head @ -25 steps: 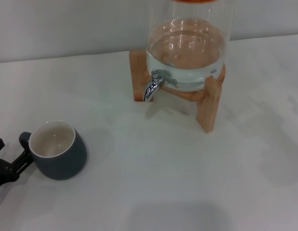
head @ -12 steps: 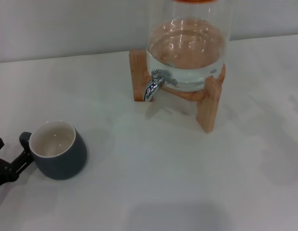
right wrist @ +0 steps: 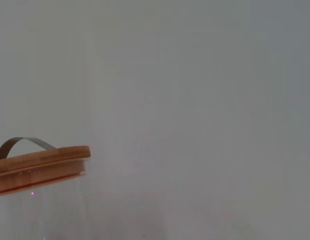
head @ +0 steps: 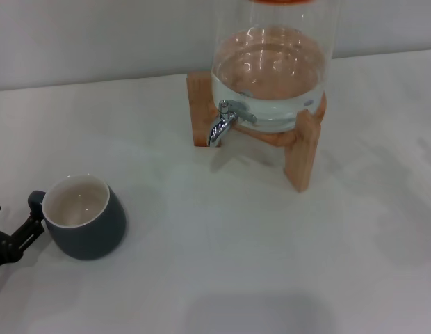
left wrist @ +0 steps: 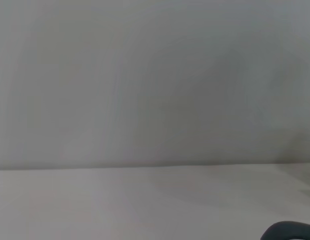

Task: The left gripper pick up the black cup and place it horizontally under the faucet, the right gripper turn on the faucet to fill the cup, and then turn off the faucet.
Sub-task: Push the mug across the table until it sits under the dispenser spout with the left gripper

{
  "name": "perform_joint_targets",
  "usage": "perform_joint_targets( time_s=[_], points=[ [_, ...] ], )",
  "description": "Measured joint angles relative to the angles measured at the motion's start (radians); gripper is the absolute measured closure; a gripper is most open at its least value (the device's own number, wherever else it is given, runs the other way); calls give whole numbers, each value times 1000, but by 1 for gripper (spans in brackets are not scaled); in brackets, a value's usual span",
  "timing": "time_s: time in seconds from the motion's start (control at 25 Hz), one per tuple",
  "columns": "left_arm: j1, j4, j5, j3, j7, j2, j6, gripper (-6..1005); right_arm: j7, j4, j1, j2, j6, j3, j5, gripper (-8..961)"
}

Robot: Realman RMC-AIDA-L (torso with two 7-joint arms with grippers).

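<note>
The black cup (head: 85, 217) stands upright on the white table at the left in the head view, cream inside showing, its small handle pointing left. My left gripper (head: 8, 221) is at the frame's left edge, open, one black finger (head: 22, 232) lying just by the handle and holding nothing. The chrome faucet (head: 220, 125) juts from the glass dispenser (head: 271, 69) at the back centre, well away from the cup. A dark rounded edge (left wrist: 290, 232) shows in a corner of the left wrist view. My right gripper is out of view.
The dispenser, part-filled with water, sits on a wooden stand (head: 303, 149). Its wooden lid (right wrist: 40, 167) with a metal handle shows in the right wrist view. White table (head: 236, 264) stretches between cup and faucet; a grey wall lies behind.
My left gripper has slipped slightly to the left, more of it now off the frame edge. The cup and dispenser have not moved.
</note>
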Motion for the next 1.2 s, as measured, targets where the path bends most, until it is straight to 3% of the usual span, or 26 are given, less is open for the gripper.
perform_joint_targets(
  time_s=[1.2],
  points=[
    [-17,3,-6,-1,0,0,11,138,0,0,-16,0,15,0,0,262]
  ],
)
